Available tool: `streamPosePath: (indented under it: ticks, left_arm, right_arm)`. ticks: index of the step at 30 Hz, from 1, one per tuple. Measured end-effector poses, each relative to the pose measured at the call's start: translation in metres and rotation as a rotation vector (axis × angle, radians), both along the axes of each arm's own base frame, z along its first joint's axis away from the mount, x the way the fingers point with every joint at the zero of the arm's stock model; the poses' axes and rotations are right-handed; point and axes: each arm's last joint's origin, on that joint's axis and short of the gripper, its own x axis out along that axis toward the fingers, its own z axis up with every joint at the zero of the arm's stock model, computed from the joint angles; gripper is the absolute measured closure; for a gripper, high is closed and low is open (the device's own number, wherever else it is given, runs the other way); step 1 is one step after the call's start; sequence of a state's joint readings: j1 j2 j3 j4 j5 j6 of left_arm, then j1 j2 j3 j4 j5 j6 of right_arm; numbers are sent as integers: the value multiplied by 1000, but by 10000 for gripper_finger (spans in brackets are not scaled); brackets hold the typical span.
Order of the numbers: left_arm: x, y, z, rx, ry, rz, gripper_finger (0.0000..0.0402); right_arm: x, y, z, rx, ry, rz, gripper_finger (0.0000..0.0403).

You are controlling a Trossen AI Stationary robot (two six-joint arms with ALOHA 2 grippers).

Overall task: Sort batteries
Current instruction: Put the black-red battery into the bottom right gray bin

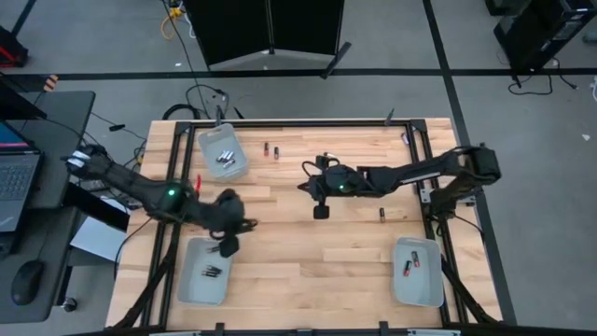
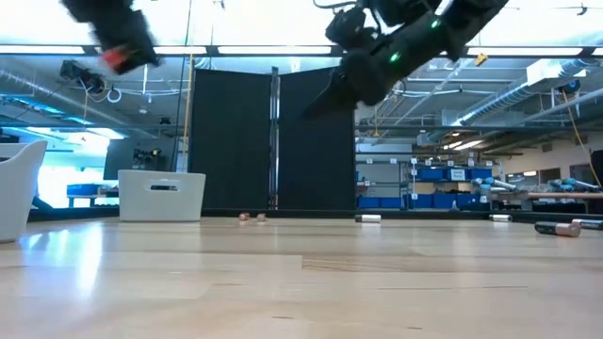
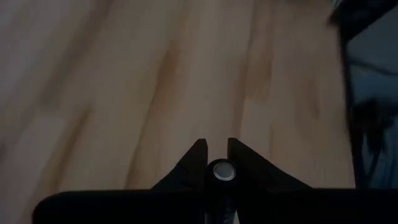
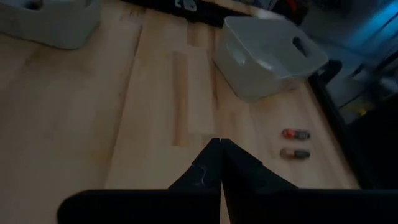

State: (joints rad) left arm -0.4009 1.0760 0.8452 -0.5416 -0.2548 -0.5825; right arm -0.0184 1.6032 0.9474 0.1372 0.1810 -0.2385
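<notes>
Smooth pale wooden table (image 1: 308,252), matt grey plastic trays (image 1: 418,275), metal-capped batteries (image 3: 222,172)

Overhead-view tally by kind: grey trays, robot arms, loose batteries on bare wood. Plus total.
Grey trays: 3
Robot arms: 2
Loose batteries on bare wood, seen from above: 5
Total: 10

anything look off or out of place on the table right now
Mostly tidy. A few batteries lie loose on the wood outside the trays: two beside the far-left tray and the rest further right. The right pincer is shut on nothing.
</notes>
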Motion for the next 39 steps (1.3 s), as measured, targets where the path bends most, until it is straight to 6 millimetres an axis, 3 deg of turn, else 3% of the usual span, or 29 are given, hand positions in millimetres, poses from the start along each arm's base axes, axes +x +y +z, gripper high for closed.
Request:
streamPosePath:
  ticks: [4, 8, 13, 18, 29, 39]
  left_arm:
    - [26, 10, 9, 79, -186, -43, 353]
    - [47, 18, 18, 148, -359, -64, 353]
    - [72, 22, 24, 162, -569, -122, 353]
    - [94, 25, 22, 126, -710, -171, 353]
    - [112, 33, 14, 89, -803, -180, 353]
    - [115, 44, 17, 106, -861, -149, 353]
  right_arm:
    - [-17, 14, 16, 121, 27, 32, 384]
    - [-26, 33, 28, 259, -53, 104, 385]
    - [-30, 54, 29, 347, -199, 166, 380]
    - [-34, 68, 32, 400, -333, 192, 349]
    - [-38, 80, 43, 435, -427, 144, 246]
    - [-37, 79, 47, 422, -469, 145, 236]
